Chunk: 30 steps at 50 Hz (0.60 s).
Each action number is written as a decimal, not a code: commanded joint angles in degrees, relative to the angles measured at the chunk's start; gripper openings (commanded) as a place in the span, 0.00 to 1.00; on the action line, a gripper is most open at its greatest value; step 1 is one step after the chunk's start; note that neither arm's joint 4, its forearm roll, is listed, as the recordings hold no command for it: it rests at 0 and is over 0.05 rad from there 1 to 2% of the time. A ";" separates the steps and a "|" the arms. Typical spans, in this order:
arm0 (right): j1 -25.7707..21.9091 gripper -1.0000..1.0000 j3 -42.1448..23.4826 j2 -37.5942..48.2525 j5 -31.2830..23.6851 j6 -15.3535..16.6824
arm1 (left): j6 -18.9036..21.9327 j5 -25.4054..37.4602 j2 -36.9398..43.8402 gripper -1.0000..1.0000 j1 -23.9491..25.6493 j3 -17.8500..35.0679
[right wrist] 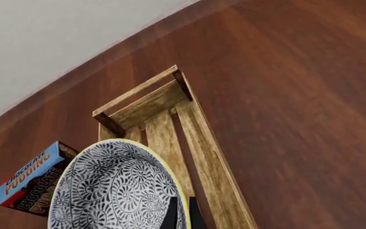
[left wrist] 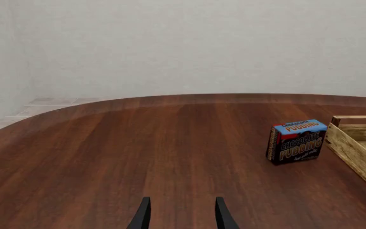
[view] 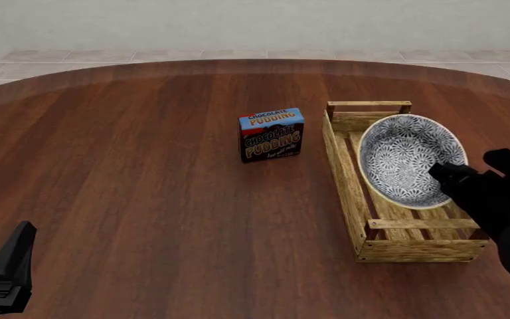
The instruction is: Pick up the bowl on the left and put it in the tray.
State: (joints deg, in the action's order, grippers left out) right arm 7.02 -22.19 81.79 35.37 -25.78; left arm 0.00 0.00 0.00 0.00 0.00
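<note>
Plainly, the box [view: 271,135] reads "CHOCOLATE PUDDING". Right pincer [right wrist: 181,212] pinches the tilted bowl [view: 408,160] by its rim, opening facing up toward the front camera, over the tray [view: 354,193], which runs lengthwise away. Left pincer [left wrist: 181,213] gapes, holding nothing.

Front camera sits above and behind me, facing forward and down over the whole worktop [view: 131,199]. My left wrist camera looks low along the surface; my right looks steeply down, close. All share the pudding box [view: 271,135] and tray [view: 348,173].
</note>
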 commanded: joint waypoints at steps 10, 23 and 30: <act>0.85 0.00 -1.68 2.42 1.03 0.82 | 0.00 0.00 0.00 1.00 0.00 0.00; 1.23 0.00 -2.33 4.40 1.87 0.97 | 0.00 0.00 0.00 1.00 0.00 0.00; 1.02 0.00 -2.53 4.60 1.96 1.12 | 0.00 0.00 0.00 1.00 0.00 0.00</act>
State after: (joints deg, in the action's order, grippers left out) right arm 8.06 -24.06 85.77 36.91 -24.47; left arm 0.00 0.00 0.00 0.00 0.00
